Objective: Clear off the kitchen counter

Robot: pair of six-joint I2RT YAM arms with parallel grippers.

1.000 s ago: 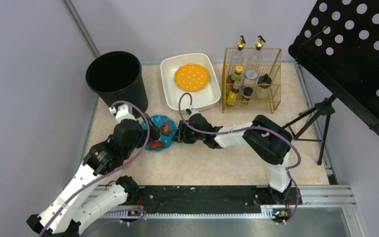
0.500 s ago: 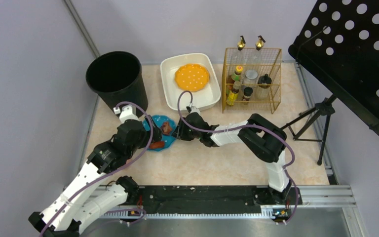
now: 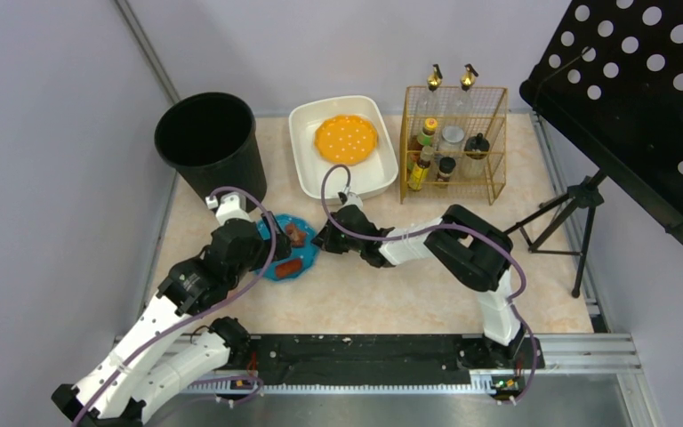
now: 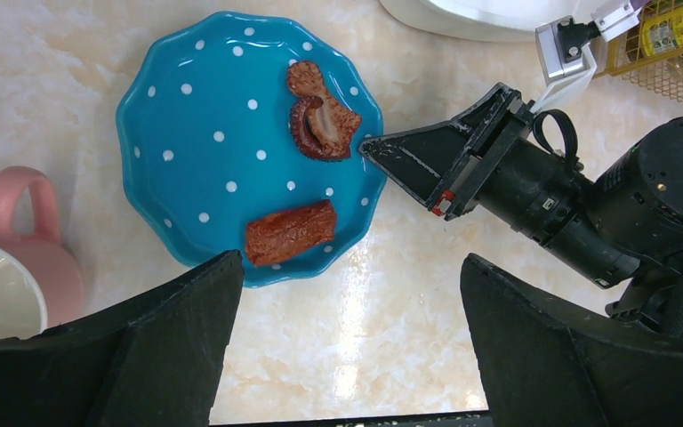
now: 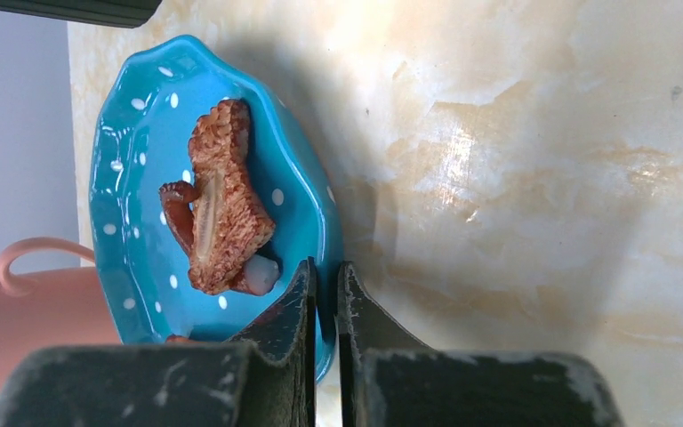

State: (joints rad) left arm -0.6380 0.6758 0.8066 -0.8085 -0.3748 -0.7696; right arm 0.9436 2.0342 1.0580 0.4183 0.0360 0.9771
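both arms are built of white boxy links joined by rounded black joint housings. the left arm (image 3: 156, 320) carries the left purple cable (image 3: 271, 245), a thin looping line; the right arm (image 3: 476, 258) has the right purple cable (image 3: 324, 191) arching by its wrist. their bases bolt to a black rail (image 3: 365, 349) at the near edge. the left gripper (image 4: 349, 262) has broad, matte black wedge fingers (image 4: 169, 356). the right gripper (image 4: 366, 147) is black and tapered, with scuffed grey edges, a small red mark (image 4: 447, 197) and a white bracket (image 4: 569, 55) with dark screws.
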